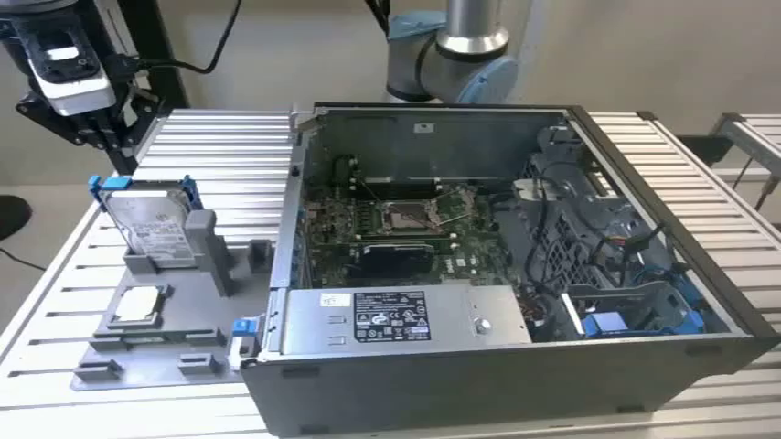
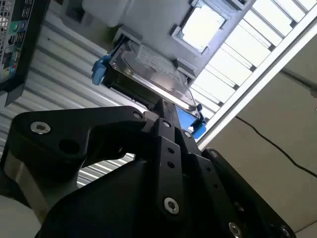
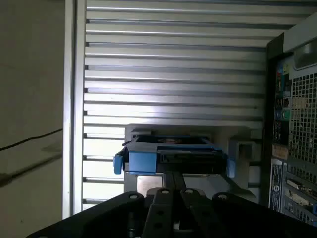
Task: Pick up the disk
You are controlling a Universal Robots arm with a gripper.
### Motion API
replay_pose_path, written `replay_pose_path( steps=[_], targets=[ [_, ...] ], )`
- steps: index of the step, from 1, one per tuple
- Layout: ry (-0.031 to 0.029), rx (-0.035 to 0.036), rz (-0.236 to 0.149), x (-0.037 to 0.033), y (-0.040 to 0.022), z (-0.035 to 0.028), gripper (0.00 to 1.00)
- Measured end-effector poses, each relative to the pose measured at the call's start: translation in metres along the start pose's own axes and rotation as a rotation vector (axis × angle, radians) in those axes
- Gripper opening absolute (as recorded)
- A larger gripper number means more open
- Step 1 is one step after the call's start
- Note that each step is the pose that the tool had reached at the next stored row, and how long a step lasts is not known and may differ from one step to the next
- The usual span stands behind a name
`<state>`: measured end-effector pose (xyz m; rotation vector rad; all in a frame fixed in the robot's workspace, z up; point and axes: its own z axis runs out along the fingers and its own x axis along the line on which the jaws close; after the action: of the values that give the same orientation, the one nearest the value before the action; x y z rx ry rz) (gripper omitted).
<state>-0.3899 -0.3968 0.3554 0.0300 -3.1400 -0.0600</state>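
Here, closest to the wrist cameras, the gripper [image 2: 166,110] is hanging above and apart from the disk [image 2: 151,74], and the risk I am seeing lies in how the two are lining up. In the first wrist view its black linkage is pointing at the blue carrier frame [image 3: 171,157] along the disk's upper edge, so a descent drifting sideways could be catching that plastic instead of the metal body, flexing it or letting the disk slip. A skewed closing could also be tipping the disk against the grey stand [image 1: 196,265] and jamming it in its slot. The gripper is standing fully closed; it is gripping nothing and touching nothing, the exterior view showing a gap between it and the disk. Just beyond, the disk is standing upright on edge in that stand, at the exterior view's left on the slatted table [image 1: 49,302]. A small square chip [image 1: 138,305] is lying flat in the same fixture, and the open computer case [image 1: 513,375] is sitting farther toward the exterior view's right.
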Motion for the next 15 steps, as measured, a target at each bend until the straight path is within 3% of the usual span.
replay_pose_path(
  steps=[9,15],
  targets=[
    [0.0000,0.0000,-0.001,0.0000,0.0000,0.0000,0.00],
    [0.0035,0.0000,-0.091,0.0001,0.0000,0.0000,0.00]
  ],
)
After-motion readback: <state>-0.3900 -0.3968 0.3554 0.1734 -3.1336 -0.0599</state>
